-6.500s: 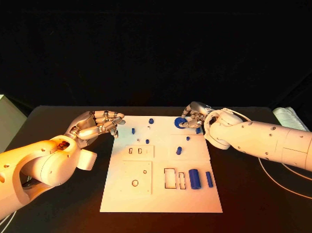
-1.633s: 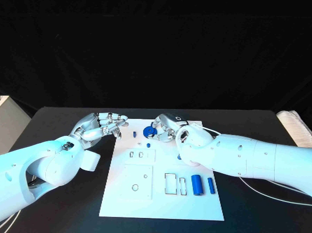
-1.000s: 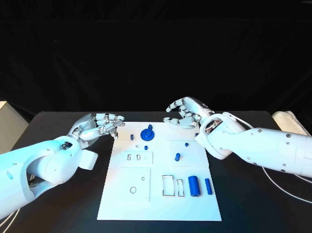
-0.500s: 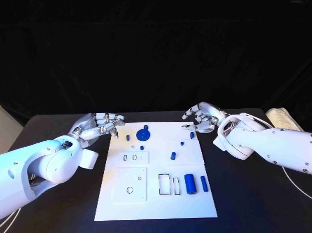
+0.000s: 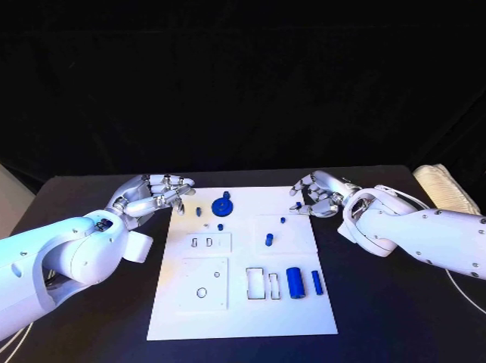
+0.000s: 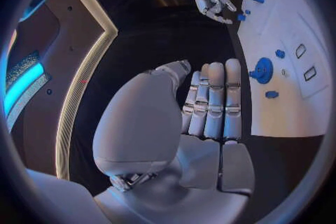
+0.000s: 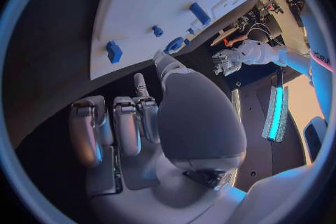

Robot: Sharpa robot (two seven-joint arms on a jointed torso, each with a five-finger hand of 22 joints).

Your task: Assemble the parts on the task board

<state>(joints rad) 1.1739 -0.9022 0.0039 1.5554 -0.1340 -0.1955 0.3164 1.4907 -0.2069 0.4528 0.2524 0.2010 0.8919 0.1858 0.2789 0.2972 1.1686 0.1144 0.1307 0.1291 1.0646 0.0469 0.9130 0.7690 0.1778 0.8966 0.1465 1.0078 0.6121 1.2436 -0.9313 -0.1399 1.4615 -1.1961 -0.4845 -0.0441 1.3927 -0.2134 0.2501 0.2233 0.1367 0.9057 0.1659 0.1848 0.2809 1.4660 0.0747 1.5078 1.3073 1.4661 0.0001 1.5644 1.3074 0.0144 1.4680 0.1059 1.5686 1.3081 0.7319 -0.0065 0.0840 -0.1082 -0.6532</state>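
Black table, dark backdrop. Left hand sits just off the task board's left far corner, fingers curled in together, nothing held. On the board: blue gear near the far edge, small blue pegs beside it, blue cylinder and a thinner blue bar toward the near right. Right hand at the far right corner, fingers curled, empty, close to a small blue part.
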